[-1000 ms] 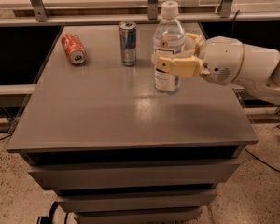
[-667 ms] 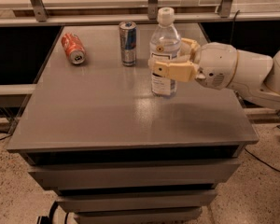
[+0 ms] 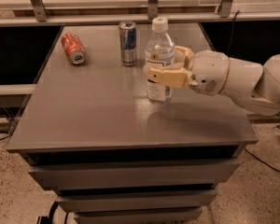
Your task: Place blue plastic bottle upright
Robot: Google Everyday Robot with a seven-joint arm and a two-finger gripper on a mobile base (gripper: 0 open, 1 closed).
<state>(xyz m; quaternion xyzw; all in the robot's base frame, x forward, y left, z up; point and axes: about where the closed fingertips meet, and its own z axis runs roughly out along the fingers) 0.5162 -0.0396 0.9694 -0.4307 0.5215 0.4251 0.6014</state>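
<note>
Grey tabletop (image 3: pixel 93 115): the claw (image 3: pixel 163 66) grips the bottle (image 3: pixel 158 45) upright, base still slightly above it. Best release: set it down, open slowly, then back straight away without brushing it.

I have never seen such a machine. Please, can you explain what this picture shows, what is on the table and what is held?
This is a robot's white arm, reaching in from the right. At its end is a two-finger gripper, its beige fingers shut on a clear ribbed plastic water bottle with a white cap and blue-and-white label. The bottle is held upright, its base just above the grey table top. The picture is from a camera looking down on the table from the front. Farther back, a slim blue-and-silver can stands upright and a red-orange can lies on its side, both apart from the bottle.
</note>
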